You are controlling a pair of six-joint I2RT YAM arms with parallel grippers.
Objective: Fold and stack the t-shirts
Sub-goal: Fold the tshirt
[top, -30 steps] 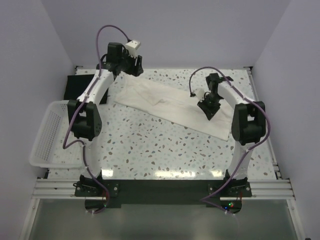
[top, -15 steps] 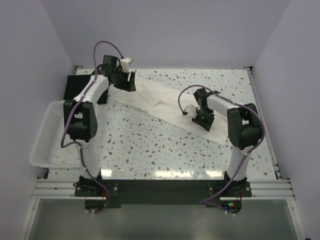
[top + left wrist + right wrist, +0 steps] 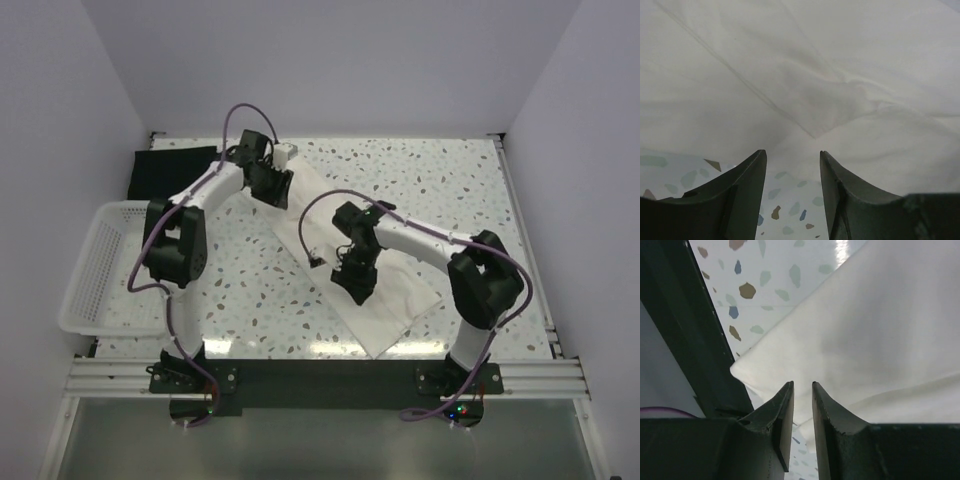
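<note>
The cream t-shirt [image 3: 400,300] lies as a long folded strip from the far middle of the table toward the near right. It fills the left wrist view [image 3: 840,75] and the right wrist view [image 3: 880,340]. My left gripper [image 3: 276,190] is open at the strip's far end; between its jaws [image 3: 792,156] only table shows, with the cloth edge just past the tips. My right gripper [image 3: 355,283] sits on the strip's middle, jaws nearly together [image 3: 802,386] with the cream cloth just past their tips. The black t-shirt [image 3: 172,170] lies at the far left corner.
A white lattice basket [image 3: 75,290] sits at the table's left edge, beside the left arm. The speckled table [image 3: 250,290] is bounded by walls at the back and sides. The black rail [image 3: 320,372] with the arm bases runs along the near edge.
My right gripper has moved toward the near left, pulling the cream shirt's right end round toward the front. My left gripper has come down to the shirt's far end.
</note>
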